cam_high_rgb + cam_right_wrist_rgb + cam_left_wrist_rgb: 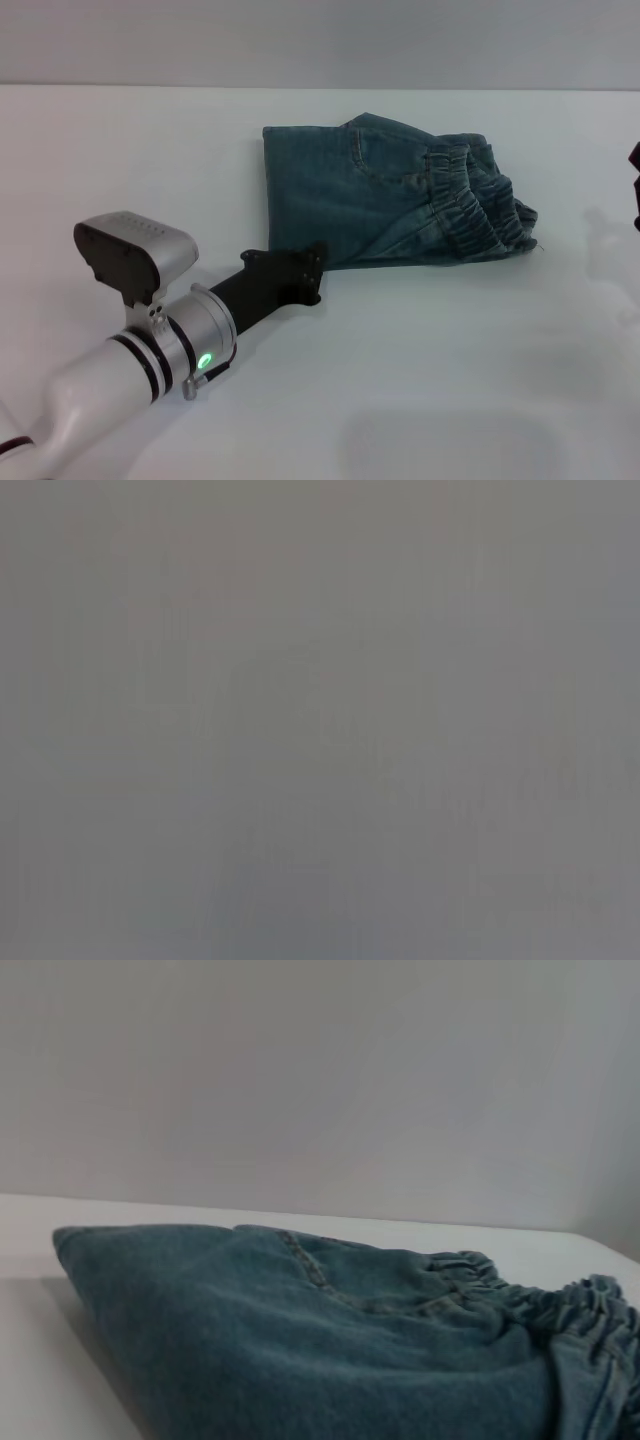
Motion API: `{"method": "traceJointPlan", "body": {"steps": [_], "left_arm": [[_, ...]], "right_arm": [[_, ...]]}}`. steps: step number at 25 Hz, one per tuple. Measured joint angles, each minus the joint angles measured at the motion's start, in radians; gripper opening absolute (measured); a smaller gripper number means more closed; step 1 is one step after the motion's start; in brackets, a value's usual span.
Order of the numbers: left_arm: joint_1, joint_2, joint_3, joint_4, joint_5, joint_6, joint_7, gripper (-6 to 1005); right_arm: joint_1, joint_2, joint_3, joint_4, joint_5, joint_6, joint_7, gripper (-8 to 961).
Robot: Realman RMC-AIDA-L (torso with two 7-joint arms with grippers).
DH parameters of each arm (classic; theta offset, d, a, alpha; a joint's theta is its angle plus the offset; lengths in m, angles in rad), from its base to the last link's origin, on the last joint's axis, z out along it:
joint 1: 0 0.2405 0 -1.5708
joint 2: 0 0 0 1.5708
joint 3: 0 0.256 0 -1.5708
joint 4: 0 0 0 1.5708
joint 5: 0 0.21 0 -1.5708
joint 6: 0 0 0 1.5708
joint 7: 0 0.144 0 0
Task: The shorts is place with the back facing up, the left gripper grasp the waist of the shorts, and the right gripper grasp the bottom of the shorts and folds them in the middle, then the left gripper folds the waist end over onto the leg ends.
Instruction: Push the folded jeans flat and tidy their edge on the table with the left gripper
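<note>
Beside left gripper — folded shorts

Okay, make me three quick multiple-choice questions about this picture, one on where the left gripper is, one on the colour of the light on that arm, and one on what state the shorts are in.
1. Where is the left gripper?
A. At the near left corner of the shorts
B. On top of the waist
C. Off the table

2. What colour is the glowing ring on the left arm?
A. Red
B. Green
C. Blue

3. What state are the shorts in?
A. Spread flat at full length
B. Hanging in the air
C. Folded into a compact stack on the table

Answers:
1. A, the head view shows the black claw at the stack's near left corner.
2. B, a green light shows on the arm's silver collar.
3. C, the ruffled waist lies over the denim layers at the stack's right end.

The right gripper barely shows at the right edge.
</note>
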Motion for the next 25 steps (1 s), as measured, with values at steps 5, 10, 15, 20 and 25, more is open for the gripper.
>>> {"method": "traceJointPlan", "body": {"steps": [5, 10, 15, 20, 25], "left_arm": [[-0.032, -0.002, -0.010, 0.039, 0.001, -0.001, 0.000, 57], [-0.069, -0.006, -0.023, 0.078, 0.001, -0.008, 0.005, 61], [-0.091, -0.007, -0.026, 0.091, 0.001, -0.041, 0.007, 65], [-0.109, -0.008, -0.026, 0.100, 0.001, -0.076, 0.004, 70], [-0.119, -0.008, -0.027, 0.104, 0.001, -0.077, 0.008, 74]], "right_arm": [[-0.006, 0.001, -0.005, 0.004, 0.007, 0.001, 0.000, 4], [-0.016, 0.001, -0.012, 0.009, 0.034, 0.028, 0.000, 4], [-0.033, 0.001, -0.012, 0.024, 0.043, 0.039, 0.000, 5], [-0.040, 0.000, -0.014, 0.027, 0.043, 0.040, 0.000, 5], [-0.044, 0.000, -0.027, 0.027, 0.043, 0.040, 0.000, 5]]}}
